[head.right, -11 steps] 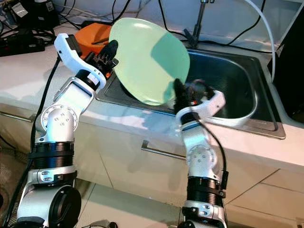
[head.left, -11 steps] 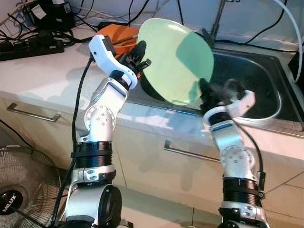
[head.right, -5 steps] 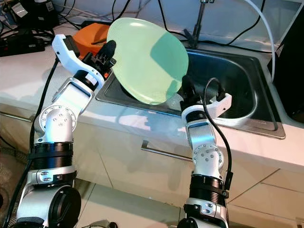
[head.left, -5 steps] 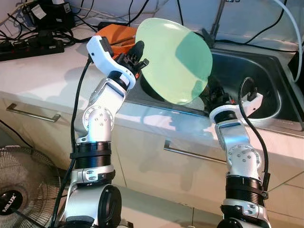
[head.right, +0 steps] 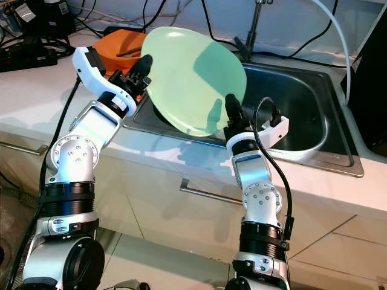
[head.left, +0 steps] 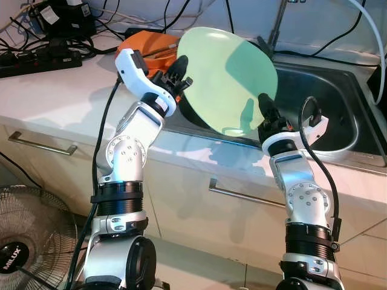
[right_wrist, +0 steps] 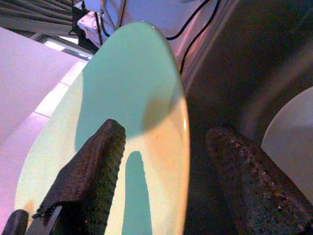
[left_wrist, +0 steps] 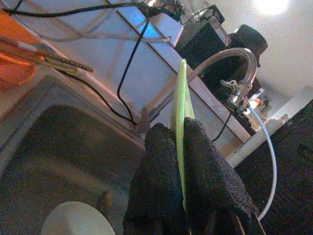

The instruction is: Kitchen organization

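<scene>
A large pale green plate point(head.left: 227, 78) is held tilted on edge above the left end of the steel sink point(head.left: 329, 99). My left gripper point(head.left: 180, 75) is shut on the plate's left rim; in the left wrist view both black fingers point(left_wrist: 161, 161) pinch the thin green edge point(left_wrist: 180, 93). My right gripper point(head.left: 266, 107) stands open at the plate's lower right rim. In the right wrist view one finger point(right_wrist: 93, 171) lies across the plate's face point(right_wrist: 127, 98) and the other finger point(right_wrist: 244, 176) is behind the rim, apart from it.
A white dish point(right_wrist: 291, 132) lies in the sink basin. An orange container point(head.left: 148, 43) with sticks sits on the counter behind the left arm. A power strip and cables point(head.left: 39, 59) lie at the far left, the faucet point(head.left: 279, 24) stands behind the sink, and a fan point(head.left: 24, 241) is on the floor.
My right gripper has turned to straddle the plate's lower right rim. The left gripper and plate shifted slightly right.
</scene>
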{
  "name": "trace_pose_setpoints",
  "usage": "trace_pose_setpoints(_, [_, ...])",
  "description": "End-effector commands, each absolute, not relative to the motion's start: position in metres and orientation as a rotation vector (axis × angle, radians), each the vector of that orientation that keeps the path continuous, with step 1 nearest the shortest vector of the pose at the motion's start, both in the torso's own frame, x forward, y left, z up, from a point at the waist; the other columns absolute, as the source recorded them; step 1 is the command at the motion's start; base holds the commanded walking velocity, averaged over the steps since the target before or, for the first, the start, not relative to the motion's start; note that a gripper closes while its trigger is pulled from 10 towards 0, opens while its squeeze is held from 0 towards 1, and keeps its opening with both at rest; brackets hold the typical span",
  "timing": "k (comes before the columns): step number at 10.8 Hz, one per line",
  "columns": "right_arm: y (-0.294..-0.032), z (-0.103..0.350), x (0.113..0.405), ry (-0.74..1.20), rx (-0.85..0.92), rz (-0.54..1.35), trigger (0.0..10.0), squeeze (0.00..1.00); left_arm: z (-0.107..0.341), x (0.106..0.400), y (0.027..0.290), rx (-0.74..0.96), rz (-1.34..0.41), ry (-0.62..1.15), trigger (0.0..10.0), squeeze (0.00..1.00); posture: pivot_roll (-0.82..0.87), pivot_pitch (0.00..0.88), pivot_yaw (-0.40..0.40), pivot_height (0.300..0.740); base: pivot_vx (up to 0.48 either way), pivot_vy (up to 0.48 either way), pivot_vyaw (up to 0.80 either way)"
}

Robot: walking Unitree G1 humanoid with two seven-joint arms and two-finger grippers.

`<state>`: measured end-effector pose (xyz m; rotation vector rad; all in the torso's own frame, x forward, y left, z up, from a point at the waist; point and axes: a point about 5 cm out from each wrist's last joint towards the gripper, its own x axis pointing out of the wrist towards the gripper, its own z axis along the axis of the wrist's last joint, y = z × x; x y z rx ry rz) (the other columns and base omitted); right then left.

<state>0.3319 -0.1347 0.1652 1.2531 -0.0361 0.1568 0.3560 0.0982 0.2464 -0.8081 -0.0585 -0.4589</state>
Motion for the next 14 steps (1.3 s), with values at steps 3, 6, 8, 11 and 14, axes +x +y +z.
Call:
trace_pose_setpoints(3, [-0.1177, 0.1764, 0.3334, -0.053, 1.296, 0.198, 0.0, 0.00, 0.2549, 0.3523, 0.0957, -0.829, -0.512, -0.091, 10.0, 0.00, -0.07, 0.000, 0.034, 0.740, 0.000, 0.000, 0.00])
trace_pose_setpoints(6, [-0.1198, 0.1769, 0.3338, -0.064, 1.311, 0.189, 0.0, 0.00, 0.2544, 0.3534, 0.0972, -0.830, -0.504, -0.088, 10.0, 0.00, -0.07, 0.000, 0.036, 0.740, 0.000, 0.000, 0.00])
trace_pose_setpoints(8, [-0.1199, 0.1770, 0.3338, -0.067, 1.319, 0.186, 0.0, 0.00, 0.2537, 0.3539, 0.0973, -0.830, -0.501, -0.083, 10.0, 0.00, -0.07, 0.000, 0.038, 0.740, 0.000, 0.000, 0.00])
trace_pose_setpoints(11, [-0.1205, 0.1787, 0.3335, -0.082, 1.337, 0.187, 0.0, 0.00, 0.2517, 0.3555, 0.0984, -0.803, -0.477, -0.072, 10.0, 0.00, -0.07, 0.000, 0.043, 0.740, 0.000, 0.000, 0.00])
trace_pose_setpoints(14, [-0.1227, 0.1793, 0.3335, -0.092, 1.359, 0.178, 0.0, 0.00, 0.2477, 0.3569, 0.0993, -0.780, -0.465, -0.058, 10.0, 0.00, -0.07, 0.000, 0.045, 0.740, 0.000, 0.000, 0.00])
